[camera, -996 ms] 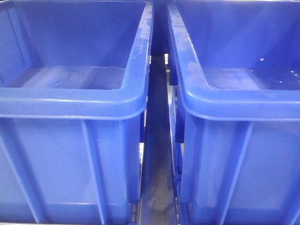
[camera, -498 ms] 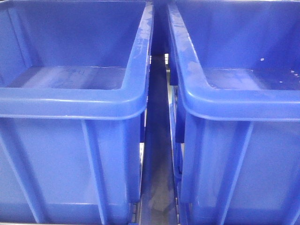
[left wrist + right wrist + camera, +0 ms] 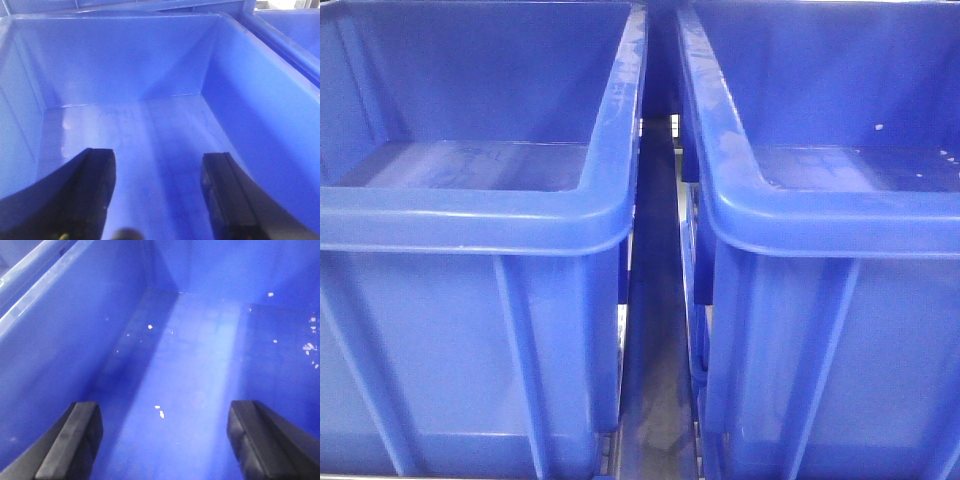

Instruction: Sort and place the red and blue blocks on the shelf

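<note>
The red and blue blocks are out of view in every frame. My left gripper (image 3: 158, 162) hangs open over the bare floor of the left blue bin (image 3: 125, 75), with nothing between its dark fingers (image 3: 97, 185). Over the floor of the right blue bin (image 3: 75, 340) my right gripper (image 3: 162, 412) is open as well, its fingers (image 3: 75, 440) wide apart and empty. White specks lie scattered on that bin's floor. Neither gripper shows in the front view.
Two large blue plastic bins, left (image 3: 470, 215) and right (image 3: 820, 215), fill the front view side by side. A narrow gap (image 3: 655, 300) runs between them down to a metal shelf surface. The bin walls stand close on each side of the left gripper.
</note>
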Tool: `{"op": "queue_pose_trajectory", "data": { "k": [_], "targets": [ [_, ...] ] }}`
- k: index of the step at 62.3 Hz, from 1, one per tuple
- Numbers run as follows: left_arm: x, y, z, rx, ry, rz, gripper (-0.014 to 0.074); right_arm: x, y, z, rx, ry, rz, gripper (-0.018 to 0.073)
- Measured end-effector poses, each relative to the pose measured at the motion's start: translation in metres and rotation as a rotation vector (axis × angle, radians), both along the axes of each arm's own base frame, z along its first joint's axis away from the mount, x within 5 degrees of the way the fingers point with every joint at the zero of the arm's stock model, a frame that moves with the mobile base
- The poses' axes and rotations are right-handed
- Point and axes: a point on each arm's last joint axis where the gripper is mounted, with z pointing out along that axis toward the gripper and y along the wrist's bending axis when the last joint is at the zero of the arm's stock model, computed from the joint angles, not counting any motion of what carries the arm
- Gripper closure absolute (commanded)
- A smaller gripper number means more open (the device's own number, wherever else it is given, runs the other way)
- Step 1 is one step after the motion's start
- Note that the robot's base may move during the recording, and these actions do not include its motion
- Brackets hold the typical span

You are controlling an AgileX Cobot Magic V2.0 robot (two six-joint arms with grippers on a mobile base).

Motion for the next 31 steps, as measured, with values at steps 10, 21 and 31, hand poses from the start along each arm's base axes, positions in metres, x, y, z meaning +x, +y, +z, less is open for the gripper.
{"op": "queue_pose_trajectory", "data": {
  "k": [10, 21, 31],
  "targets": [
    [0.0, 0.0, -0.001, 0.004, 0.011, -0.001, 0.016, 0.0, 0.0, 0.001, 0.002, -0.007, -0.001, -0.0066],
    [0.0, 0.0, 0.004, -0.012, -0.033, 0.001, 0.0276, 0.0, 0.0, 0.001, 0.002, -0.012, -0.001, -0.0066],
    [-0.008, 0.003, 0.014, -0.035, -0.096, 0.002, 0.0443, 0.001, 0.0, 0.006, 0.005, -0.027, -0.001, -0.0013]
  ]
}}
